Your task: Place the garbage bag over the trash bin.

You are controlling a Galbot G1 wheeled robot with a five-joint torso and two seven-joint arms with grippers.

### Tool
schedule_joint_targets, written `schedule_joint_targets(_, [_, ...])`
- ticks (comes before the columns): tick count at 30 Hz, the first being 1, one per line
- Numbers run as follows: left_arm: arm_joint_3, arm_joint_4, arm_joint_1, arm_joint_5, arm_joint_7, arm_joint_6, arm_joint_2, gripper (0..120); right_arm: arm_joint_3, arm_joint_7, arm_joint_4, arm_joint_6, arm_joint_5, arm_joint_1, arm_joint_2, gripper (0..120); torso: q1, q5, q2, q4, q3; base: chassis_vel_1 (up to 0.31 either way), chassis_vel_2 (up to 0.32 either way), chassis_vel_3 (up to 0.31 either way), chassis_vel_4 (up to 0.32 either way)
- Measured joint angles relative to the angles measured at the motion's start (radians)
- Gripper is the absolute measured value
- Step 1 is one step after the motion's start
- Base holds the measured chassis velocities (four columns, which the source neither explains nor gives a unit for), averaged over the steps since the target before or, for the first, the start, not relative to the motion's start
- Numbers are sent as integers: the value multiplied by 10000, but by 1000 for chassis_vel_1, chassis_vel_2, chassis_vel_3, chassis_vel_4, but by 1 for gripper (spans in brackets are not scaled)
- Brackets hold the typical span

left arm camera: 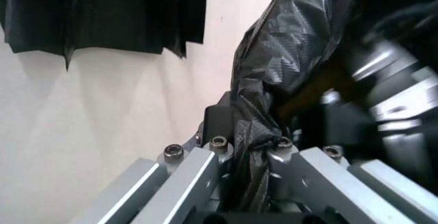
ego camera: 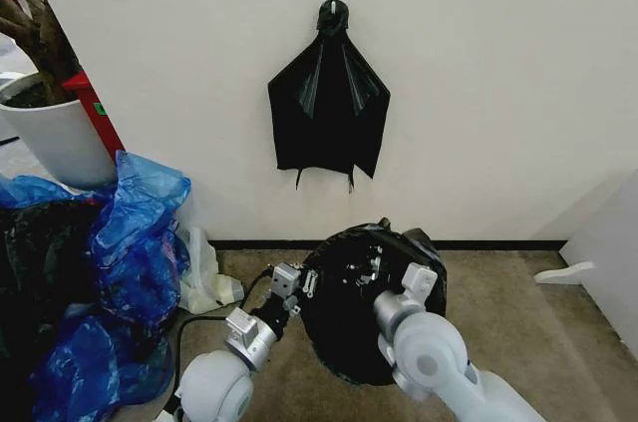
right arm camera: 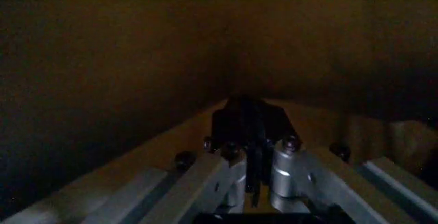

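Blue bags [ego camera: 130, 242] were heaped left of the bag [ego camera: 349, 342], with a planter [ego camera: 55, 138] further back. Left gripper [ego camera: 299, 285] had its fingers clamped on the bag's left edge. Right gripper [right arm camera: 250, 147] was inside the bag, fingers pinched shut on the film. My guess is they were holding the mouth stretched open between them to fit a bin, though I couldn't spot one. A black bunch [ego camera: 329, 108] hung on the wall [ego camera: 498, 63] behind it. Nothing seemed to block the way.
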Motion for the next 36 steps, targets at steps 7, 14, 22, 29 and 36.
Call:
schedule_joint_targets(7, [217, -534, 39, -522, -24, 314, 74, 1, 61, -119, -410, 42, -405, 96, 99, 0, 0, 0, 0, -1, 0, 0, 0, 0, 0])
schedule_joint_targets(14, [370, -698, 8, -912, -154, 494, 209, 1, 258, -252, -388, 102, -729, -55, 116, 0, 0, 0, 0, -1, 0, 0, 0, 0, 0])
schedule_joint_targets(22, [288, -487, -237, -1380, -788, 812, 73, 1, 204, -670, 12, 95, -953, -362, 39, 0, 0, 0, 0, -1, 0, 0, 0, 0, 0])
schedule_joint_targets(29, [-4, -337, -386, -2341, -1574, 1276, -83, 1, 134, -1353, 288, 1, -1548, -586, -122, 0, 0, 0, 0, -1, 0, 0, 0, 0, 0])
schedule_joint_targets(36, [-7, -240, -392, -2630, -1909, 1417, -186, 1, -34, -1858, 378, 22, -2006, -678, -188, 0, 0, 0, 0, 0, 0, 0, 0, 0, 0])
